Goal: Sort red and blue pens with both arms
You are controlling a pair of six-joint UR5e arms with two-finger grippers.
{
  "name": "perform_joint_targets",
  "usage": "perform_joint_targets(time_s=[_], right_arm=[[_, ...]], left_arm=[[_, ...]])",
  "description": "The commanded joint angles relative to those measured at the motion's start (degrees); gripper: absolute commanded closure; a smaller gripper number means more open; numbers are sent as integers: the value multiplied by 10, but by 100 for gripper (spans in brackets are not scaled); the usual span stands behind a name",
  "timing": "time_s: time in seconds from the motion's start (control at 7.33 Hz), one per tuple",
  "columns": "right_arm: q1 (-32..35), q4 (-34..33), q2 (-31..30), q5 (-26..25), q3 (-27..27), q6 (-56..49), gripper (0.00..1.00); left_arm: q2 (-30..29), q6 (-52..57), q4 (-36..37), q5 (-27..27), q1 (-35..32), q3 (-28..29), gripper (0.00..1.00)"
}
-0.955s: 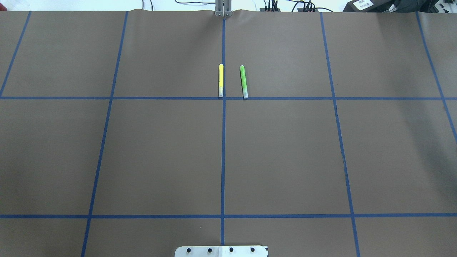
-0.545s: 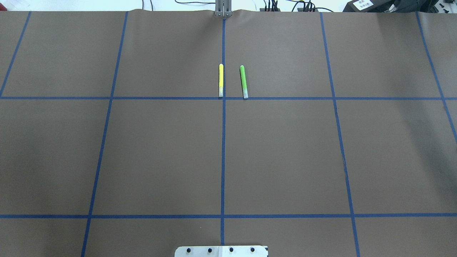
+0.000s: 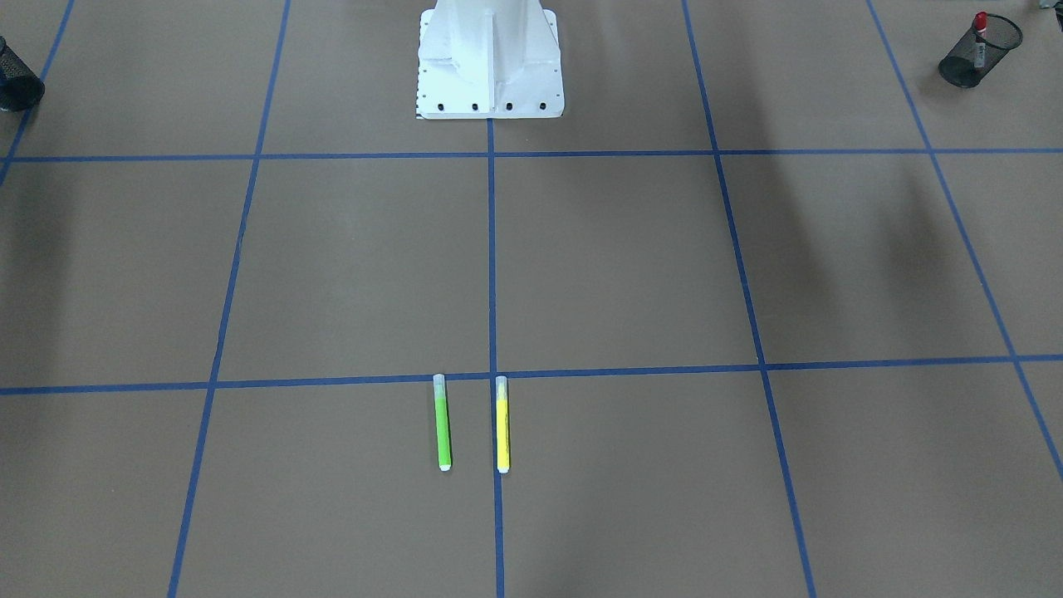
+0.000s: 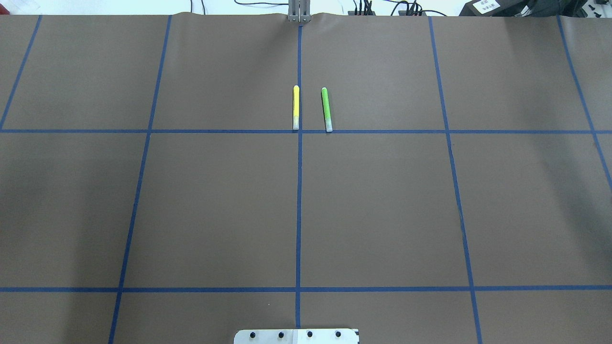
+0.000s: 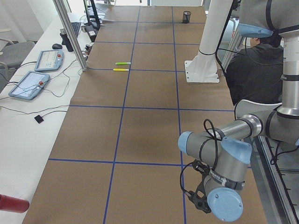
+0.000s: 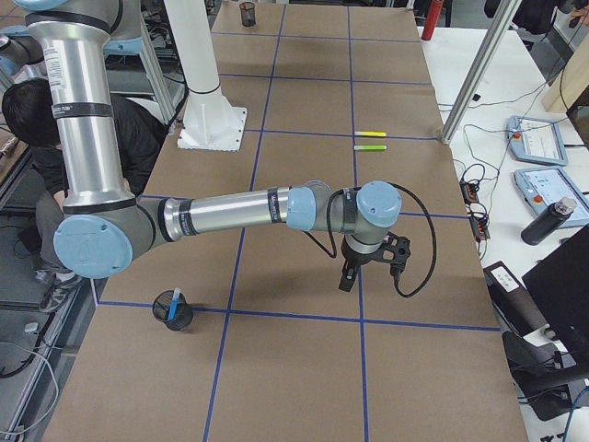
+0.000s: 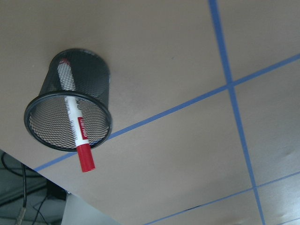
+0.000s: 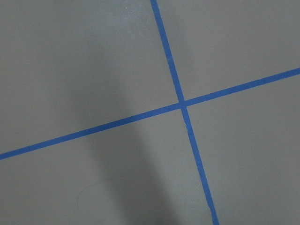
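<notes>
Out to the white base's [image 3: 490, 83] left, the red marker [image 7: 77, 129] is standing in a black mesh cup [image 7: 96, 77]. Out to the base's right, the blue pen [image 6: 174, 302] is sitting in a second mesh cup [image 6: 177, 321]. Farther from the base, the left gripper [image 5: 198, 203] and right gripper [image 6: 368, 265] are hovering, and both are open and empty. Both pens are looking light, stiff and slick, so mid-barrel is seeming the best hold. Farthest out, the yellow highlighter [image 4: 296, 107] and green highlighter [image 4: 326, 109] are lying flat.

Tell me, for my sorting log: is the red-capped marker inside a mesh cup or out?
Inside. The red-capped marker leans in the black mesh cup, red cap past its rim.
</notes>
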Motion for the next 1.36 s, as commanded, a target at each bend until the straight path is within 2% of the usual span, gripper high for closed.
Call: perform_joint_targets(time_s=[0.0, 0.27, 0.55, 0.82, 0.95, 1.23], right_arm=[[-7, 32, -1, 0, -1, 1, 1], [-24, 41, 2, -18, -1, 1, 1], [-31, 119, -16, -28, -6, -3, 1], [-37, 136, -20, -20, -7, 7, 1], [-37, 138, -20, -15, -6, 5, 1], [-42, 137, -16, -16, -6, 6, 1]], left_arm=[[-3, -14, -125, 1, 2, -64, 0], [-2, -49, -274, 2, 18, -64, 0], [-2, -117, -418, 2, 92, -55, 0], [-6, -227, -538, 2, 188, -54, 0], [-41, -266, -548, 2, 246, -47, 0], [-136, -289, -555, 3, 312, 0, 0]])
